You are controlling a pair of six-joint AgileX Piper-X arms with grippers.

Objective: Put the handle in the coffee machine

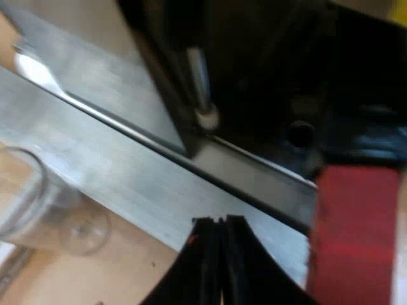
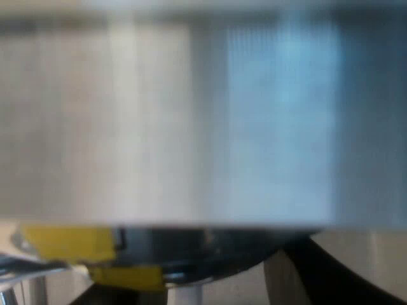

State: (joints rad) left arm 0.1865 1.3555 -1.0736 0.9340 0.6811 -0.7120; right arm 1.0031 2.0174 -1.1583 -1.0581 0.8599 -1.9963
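Your left gripper (image 1: 219,222) has its two black fingers (image 1: 205,267) pressed together, and nothing is between them. It hangs just over the bright metal ledge (image 1: 127,171) at the front of the espresso machine (image 1: 267,70).

The handle (image 1: 365,136) is near this gripper, at the machine's front. Its dark part comes out from under the black body, and its red end (image 1: 356,235) shows just beside the fingers but apart from them. You cannot tell if the holder is locked in.

A thin metal rod (image 1: 199,79) goes down from the dark body toward the ledge. A measuring glass (image 1: 22,197) stands on the wooden table (image 1: 95,273), close beside the ledge.

In the right wrist view, a wide grey metal surface (image 2: 203,121) is very close to the camera. Under it you see a yellow part (image 2: 70,244) and a dark round shape (image 2: 203,248) that is too blurred to name. For your right gripper (image 2: 210,289), you cannot tell whether it is spread or closed.
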